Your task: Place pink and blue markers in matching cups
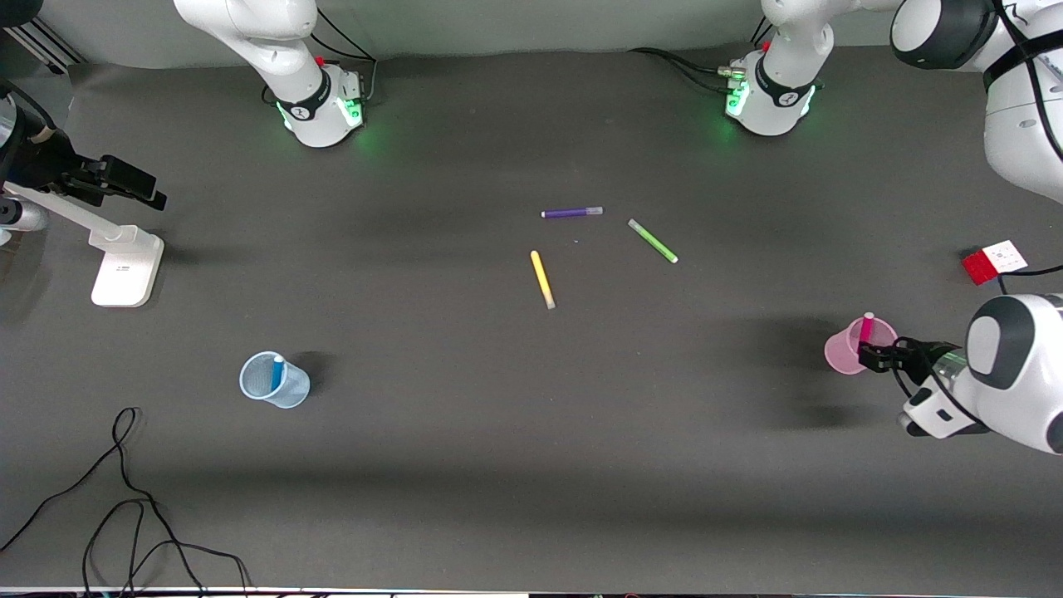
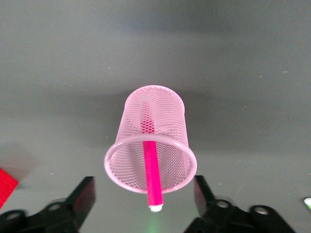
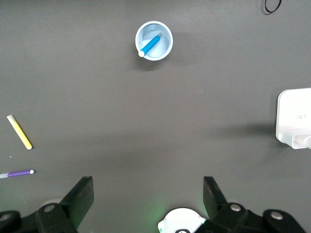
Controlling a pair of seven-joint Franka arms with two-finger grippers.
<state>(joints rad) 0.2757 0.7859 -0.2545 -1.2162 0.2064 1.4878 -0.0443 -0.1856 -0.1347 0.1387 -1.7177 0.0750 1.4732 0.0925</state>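
The pink marker [image 1: 866, 326] stands leaning in the pale pink mesh cup [image 1: 841, 350] at the left arm's end of the table, its upper end sticking out over the rim. My left gripper [image 1: 877, 357] hangs beside that cup, open. In the left wrist view its fingers [image 2: 83, 194] stand wide on either side of the pink marker [image 2: 152, 174] and the pink cup [image 2: 160, 111], touching neither. The blue marker [image 1: 276, 372] leans in the pale blue cup [image 1: 291, 392] toward the right arm's end. My right gripper [image 3: 147, 187] is open and empty, high over its own base, with the blue cup [image 3: 165, 33] and blue marker [image 3: 150, 44] below.
A yellow marker [image 1: 542, 279], a green marker [image 1: 653, 241] and a purple marker [image 1: 571, 213] lie mid-table. A red and white box [image 1: 994, 262] sits near the pink cup. A white camera stand [image 1: 124, 266] and loose black cables [image 1: 124, 498] are at the right arm's end.
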